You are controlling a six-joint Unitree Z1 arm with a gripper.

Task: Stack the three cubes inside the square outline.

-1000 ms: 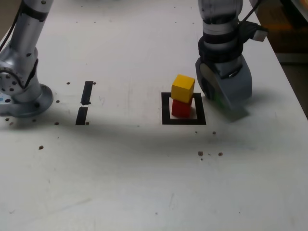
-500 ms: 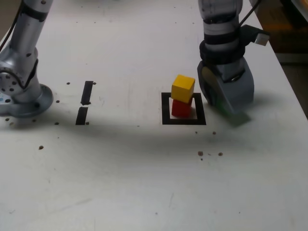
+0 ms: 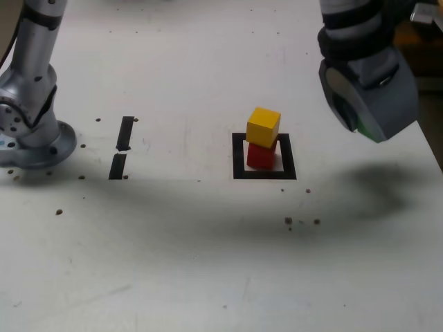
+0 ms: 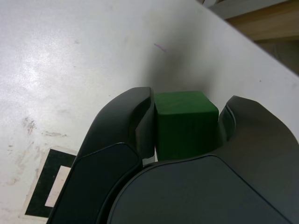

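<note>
Jaws clenched on green cube [image 4: 186,122], right of stack. Next: centre over yellow cube [image 3: 263,127], lower square, release gently.

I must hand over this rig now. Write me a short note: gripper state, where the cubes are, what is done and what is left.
Gripper: shut on the green cube, held above the table, toward the exterior view's right of the stack.
Red cube: inside the square outline.
Yellow cube: on top of the red cube, slightly turned.
Done: two cubes stacked, third one picked up.
Left: bring the green cube over the yellow cube, set it down, open the gripper.
</note>
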